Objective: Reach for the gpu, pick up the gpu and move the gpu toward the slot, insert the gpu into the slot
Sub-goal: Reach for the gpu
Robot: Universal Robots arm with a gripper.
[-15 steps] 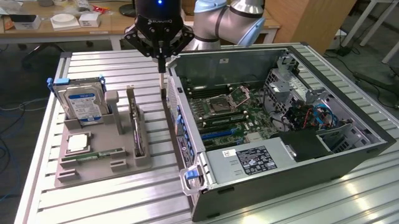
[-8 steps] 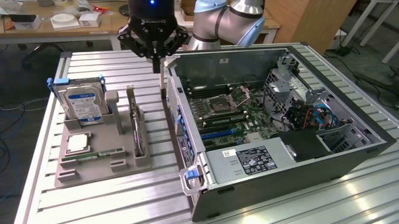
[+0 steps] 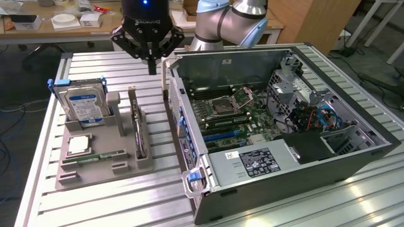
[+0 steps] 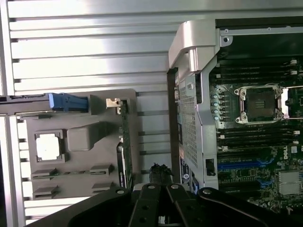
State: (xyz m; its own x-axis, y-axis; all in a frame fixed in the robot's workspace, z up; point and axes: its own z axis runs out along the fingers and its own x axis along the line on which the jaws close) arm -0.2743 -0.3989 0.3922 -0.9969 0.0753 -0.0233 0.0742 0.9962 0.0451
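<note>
The gpu (image 3: 140, 128) is a thin dark card standing on edge in a slot of the grey holder (image 3: 104, 142), to the exterior view's left of the open computer case (image 3: 284, 118). In the wrist view the gpu (image 4: 125, 146) appears edge-on, its pale bracket end toward the hard drive. My gripper (image 3: 152, 70) hangs shut and empty above the table, to the right of the gpu and well above it. The wrist view has the gripper (image 4: 161, 178) with its dark fingers pressed together. A blue slot (image 3: 219, 135) lies on the motherboard, and this slot (image 4: 239, 165) is also in the wrist view.
A blue-labelled hard drive (image 3: 85, 105) stands upright in the holder. A square processor chip (image 3: 79, 144) and a green memory stick (image 3: 104, 155) lie in front of it. The case's side wall (image 3: 180, 109) rises between holder and motherboard. Desks with clutter stand behind.
</note>
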